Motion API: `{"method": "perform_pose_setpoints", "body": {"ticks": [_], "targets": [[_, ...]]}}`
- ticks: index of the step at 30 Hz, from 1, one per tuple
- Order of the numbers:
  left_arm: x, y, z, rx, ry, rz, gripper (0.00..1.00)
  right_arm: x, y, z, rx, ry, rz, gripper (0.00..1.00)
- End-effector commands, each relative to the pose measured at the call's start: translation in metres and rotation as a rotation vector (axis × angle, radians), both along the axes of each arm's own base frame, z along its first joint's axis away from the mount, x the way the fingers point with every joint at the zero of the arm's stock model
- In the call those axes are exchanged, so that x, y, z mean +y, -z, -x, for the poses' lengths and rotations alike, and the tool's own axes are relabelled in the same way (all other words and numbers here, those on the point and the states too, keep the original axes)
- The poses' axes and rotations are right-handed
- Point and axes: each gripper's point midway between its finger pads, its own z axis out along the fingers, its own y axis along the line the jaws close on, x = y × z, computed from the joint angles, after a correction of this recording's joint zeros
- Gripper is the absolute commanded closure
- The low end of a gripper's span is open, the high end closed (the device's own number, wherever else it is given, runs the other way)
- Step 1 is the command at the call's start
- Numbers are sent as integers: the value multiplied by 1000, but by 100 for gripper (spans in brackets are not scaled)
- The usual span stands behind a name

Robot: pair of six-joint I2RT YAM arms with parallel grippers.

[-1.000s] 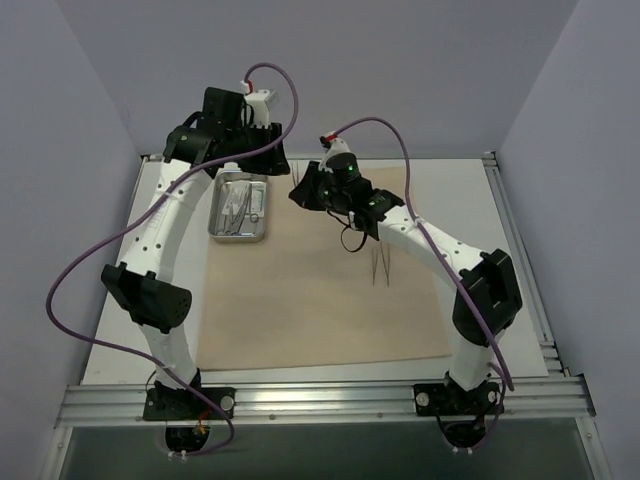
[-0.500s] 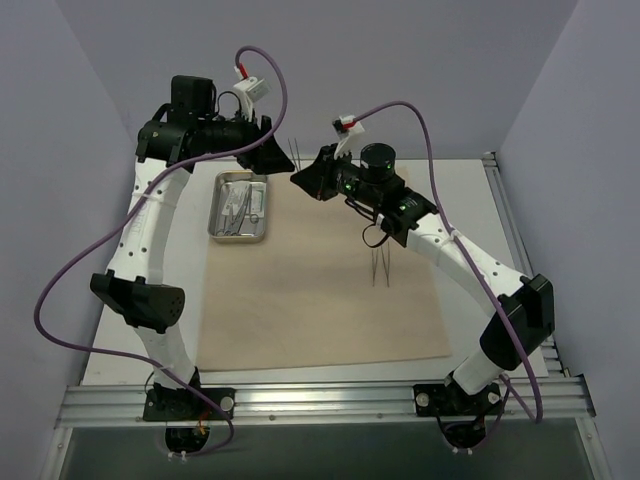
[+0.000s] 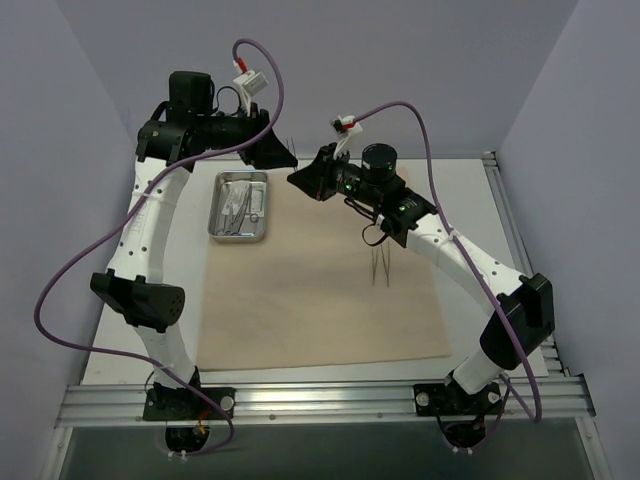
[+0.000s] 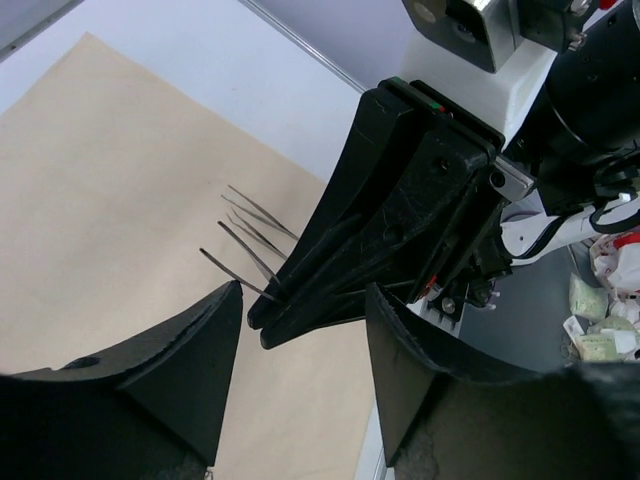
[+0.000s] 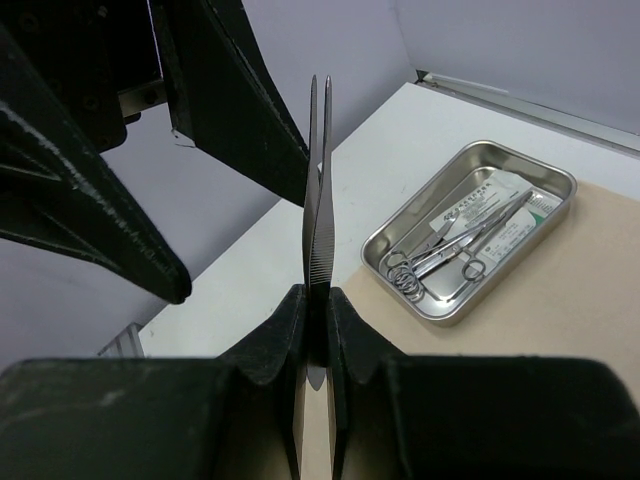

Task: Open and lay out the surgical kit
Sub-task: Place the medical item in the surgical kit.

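I raised both arms above the beige cloth within the second. My right gripper clamped upright tweezers, left gripper spread wide opposite, apparently for a handover. Scissors waited in the steel tray, unlaid.

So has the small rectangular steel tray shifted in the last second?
No. The small rectangular steel tray still sits at the far-left corner of the beige cloth sheet, same spot.

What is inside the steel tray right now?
The steel tray holds scissor-handled instruments lying across flat printed packets. Anything beneath the packets is covered. The right gripper holds tweezers outside it.
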Motion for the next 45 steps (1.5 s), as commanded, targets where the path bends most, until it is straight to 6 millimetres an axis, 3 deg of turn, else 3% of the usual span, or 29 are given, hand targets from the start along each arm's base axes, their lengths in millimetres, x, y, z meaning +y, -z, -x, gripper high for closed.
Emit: {"method": "perform_pose_setpoints", "body": {"ticks": [1,14,19,23,30,32,33,35,41,45], "targets": [[-9,-14,0,-40,27,44,42,4,-31,13,-76,-45,-68,100],[-9,-8,-20,-41,-51,32,48,9,-37,19,-85,-80,-90,100],[-11,-9,-16,-33,-29,41,66,8,-35,17,-77,-74,-91,100],[-10,-4,-10,-30,-5,31,67,3,-34,12,-60,-57,-109,100],[-9,-3,-15,-6,-41,32,97,-5,-29,-1,-30,-4,-122,100],[-7,0,-22,14,-93,21,98,-10,-24,-7,-14,43,-85,86],[-6,2,-26,20,-118,14,98,-17,-15,-14,17,110,-51,67],[2,11,-39,47,-223,-17,98,-24,-18,-20,-2,172,-13,58],[14,40,-59,136,-391,-78,98,-33,-27,-21,-39,305,45,53],[14,51,-62,161,-420,-96,98,-24,-23,-23,-29,302,71,55]]}}
